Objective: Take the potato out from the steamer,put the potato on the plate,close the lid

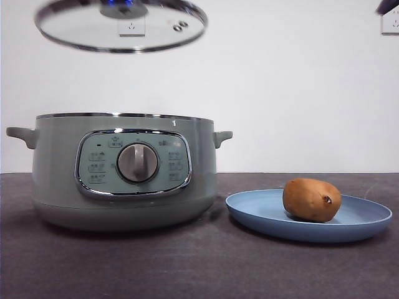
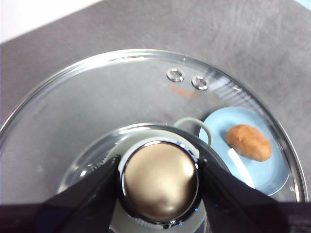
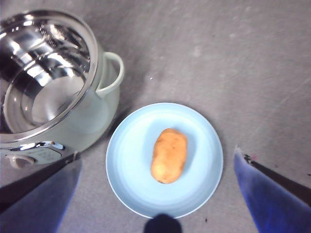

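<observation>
The brown potato (image 1: pixel 311 199) lies on the light-blue plate (image 1: pixel 262 215), to the right of the sage-green steamer (image 1: pixel 62 180). The steamer stands open; its steel bowl (image 3: pixel 43 77) is empty. My left gripper (image 2: pixel 159 182) is shut on the knob (image 2: pixel 159 180) of the glass lid (image 1: pixel 75 28) and holds the lid high above the steamer. My right gripper (image 3: pixel 155 194) is open and empty, high above the plate (image 3: pixel 131 160) and potato (image 3: pixel 168 155). It shows only as a dark tip (image 1: pixel 388 6) at the top right corner of the front view.
The dark grey table (image 1: pixel 206 268) runs in front of the steamer and plate. A white wall with a socket (image 1: pixel 391 22) stands behind.
</observation>
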Controlling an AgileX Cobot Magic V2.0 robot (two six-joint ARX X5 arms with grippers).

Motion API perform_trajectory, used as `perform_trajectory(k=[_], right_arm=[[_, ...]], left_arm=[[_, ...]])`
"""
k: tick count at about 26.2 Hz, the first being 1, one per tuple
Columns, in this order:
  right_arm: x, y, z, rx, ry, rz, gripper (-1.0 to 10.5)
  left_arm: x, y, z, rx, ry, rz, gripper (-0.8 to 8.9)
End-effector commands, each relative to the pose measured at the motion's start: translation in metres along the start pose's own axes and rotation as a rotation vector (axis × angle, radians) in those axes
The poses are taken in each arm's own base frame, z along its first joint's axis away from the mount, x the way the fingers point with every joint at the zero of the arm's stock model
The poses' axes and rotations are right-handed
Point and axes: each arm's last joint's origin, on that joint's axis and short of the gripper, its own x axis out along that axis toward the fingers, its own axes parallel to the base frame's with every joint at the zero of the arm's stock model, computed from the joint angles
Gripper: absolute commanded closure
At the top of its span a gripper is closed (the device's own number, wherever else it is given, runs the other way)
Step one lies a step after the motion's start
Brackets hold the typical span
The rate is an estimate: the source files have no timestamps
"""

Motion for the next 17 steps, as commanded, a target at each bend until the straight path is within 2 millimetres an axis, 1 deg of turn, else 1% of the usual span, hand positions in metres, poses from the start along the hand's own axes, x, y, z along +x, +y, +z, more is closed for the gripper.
perform_trajectory(k=[1, 4, 10, 14, 17], right_arm=[[-0.006, -0.003, -0.003, 0.017, -0.002, -0.017, 3.9], [-0.010, -0.007, -0.005, 0.031, 0.003, -0.032, 3.9], [-0.012, -0.011, -0.008, 0.042, 0.027, -0.049, 3.9], [-0.012, -0.011, -0.009, 0.043, 0.036, -0.048, 3.9], [-0.012, -0.011, -0.010, 0.043, 0.043, -0.048, 3.9]], left_arm=[[0.012, -0.006, -0.005, 0.012, -0.006, 0.037, 8.21], [0.027, -0.009, -0.016, 0.004, 0.006, 0.056, 8.21], [0.050, -0.012, -0.061, -0.043, -0.040, 0.058, 8.21], [0.064, -0.011, -0.070, -0.044, -0.099, 0.051, 8.22], [0.070, -0.015, -0.075, -0.061, -0.077, 0.053, 8.22]])
